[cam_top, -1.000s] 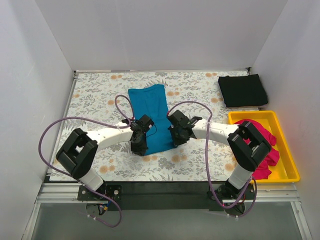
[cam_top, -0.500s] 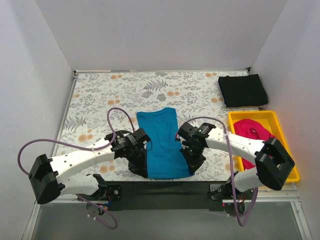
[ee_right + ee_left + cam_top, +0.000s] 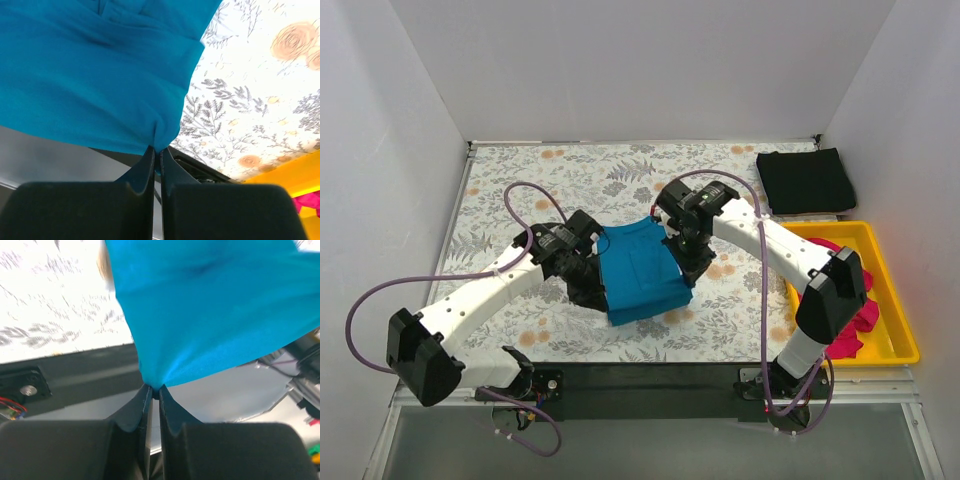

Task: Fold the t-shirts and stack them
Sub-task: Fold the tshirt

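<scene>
The left gripper [image 3: 154,390] and the right gripper [image 3: 157,150] are each pinched tight on an edge of the soft teal-blue cotton t-shirt [image 3: 640,272], which sits doubled over mid floral-patterned desk [image 3: 510,190], well apart from the folded black cotton t-shirt [image 3: 806,181] at the far right corner

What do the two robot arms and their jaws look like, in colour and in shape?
Both the left arm and the right arm have smooth white tubular links with bulky black joint housings. A thin purple cable loops loosely along each arm. The jaws are matt black, two flat tapering blades. No markings are legible.
</scene>
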